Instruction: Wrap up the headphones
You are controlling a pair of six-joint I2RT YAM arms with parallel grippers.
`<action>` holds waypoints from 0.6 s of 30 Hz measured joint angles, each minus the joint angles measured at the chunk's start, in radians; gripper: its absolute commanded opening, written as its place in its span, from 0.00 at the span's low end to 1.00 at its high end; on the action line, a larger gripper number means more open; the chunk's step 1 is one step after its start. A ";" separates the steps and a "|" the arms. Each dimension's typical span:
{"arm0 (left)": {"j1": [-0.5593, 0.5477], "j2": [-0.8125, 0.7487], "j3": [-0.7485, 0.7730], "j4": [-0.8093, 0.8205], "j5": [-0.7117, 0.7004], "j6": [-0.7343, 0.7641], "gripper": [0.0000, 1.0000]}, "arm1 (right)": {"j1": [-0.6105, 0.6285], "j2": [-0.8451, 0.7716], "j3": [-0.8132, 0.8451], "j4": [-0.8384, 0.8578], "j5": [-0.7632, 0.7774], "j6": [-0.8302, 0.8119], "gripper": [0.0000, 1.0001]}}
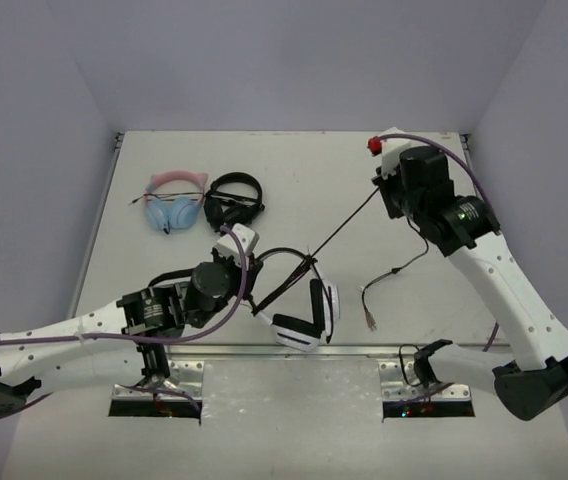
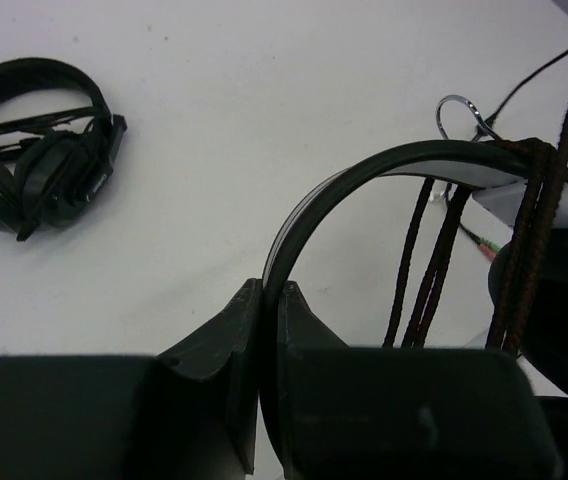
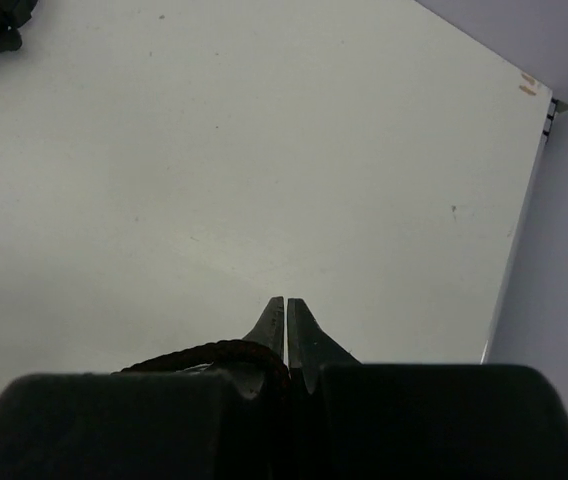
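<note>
The headphones (image 1: 304,310) sit at the middle of the tabletop's (image 1: 414,330) near edge, white cups with black cushions towards that edge and the headband (image 2: 364,180) arching above them. The left end effector (image 2: 269,300) is closed on the headband, its fingers pinching the thin band between them. Several strands of the thin black cable (image 1: 349,222) cross the headband, and from there it runs taut towards the far right corner, where the right end effector (image 3: 286,315) is closed on it. A loose stretch of the cable, plug end included, lies near the near edge, right of the cups. Towards the far left corner lie a pink-and-blue cat-ear pair (image 1: 174,203) and, just beside it, an all-black pair (image 1: 234,200).
</note>
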 measured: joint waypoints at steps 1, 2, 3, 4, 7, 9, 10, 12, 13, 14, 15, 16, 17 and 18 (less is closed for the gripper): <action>0.000 0.008 0.024 0.002 -0.013 0.001 0.00 | -0.042 0.008 0.002 0.003 -0.036 0.007 0.01; 0.000 0.018 0.046 0.004 -0.024 0.002 0.00 | -0.079 0.016 0.005 0.005 -0.072 0.012 0.01; 0.000 0.027 0.067 0.011 -0.032 0.003 0.00 | -0.124 0.024 0.006 0.012 -0.111 0.018 0.01; 0.000 0.037 0.084 0.019 -0.038 0.006 0.00 | -0.155 0.030 0.006 0.021 -0.143 0.022 0.01; 0.000 0.049 0.117 0.019 -0.046 0.021 0.00 | -0.183 0.040 -0.001 0.050 -0.208 0.032 0.01; 0.000 0.058 0.151 -0.006 -0.047 0.032 0.00 | -0.186 0.040 -0.031 0.105 -0.263 0.036 0.01; 0.000 0.065 0.175 -0.023 -0.048 0.036 0.00 | -0.189 0.037 -0.056 0.143 -0.291 0.037 0.01; 0.000 0.071 0.213 -0.024 -0.047 0.041 0.00 | -0.198 0.023 -0.143 0.230 -0.378 0.047 0.01; 0.000 0.070 0.226 -0.015 -0.045 0.043 0.00 | -0.201 0.012 -0.198 0.269 -0.426 0.058 0.01; 0.000 0.065 0.233 0.010 -0.042 0.045 0.00 | -0.202 0.002 -0.256 0.314 -0.483 0.069 0.01; 0.000 0.057 0.235 0.046 -0.037 0.045 0.00 | -0.204 -0.012 -0.315 0.360 -0.543 0.087 0.01; 0.000 0.049 0.235 0.079 -0.030 0.044 0.01 | -0.206 -0.023 -0.371 0.395 -0.600 0.106 0.01; 0.000 0.042 0.236 0.116 -0.024 0.043 0.00 | -0.206 -0.033 -0.430 0.449 -0.663 0.129 0.01; 0.000 0.041 0.245 0.146 -0.020 0.042 0.00 | -0.206 -0.041 -0.478 0.499 -0.722 0.158 0.03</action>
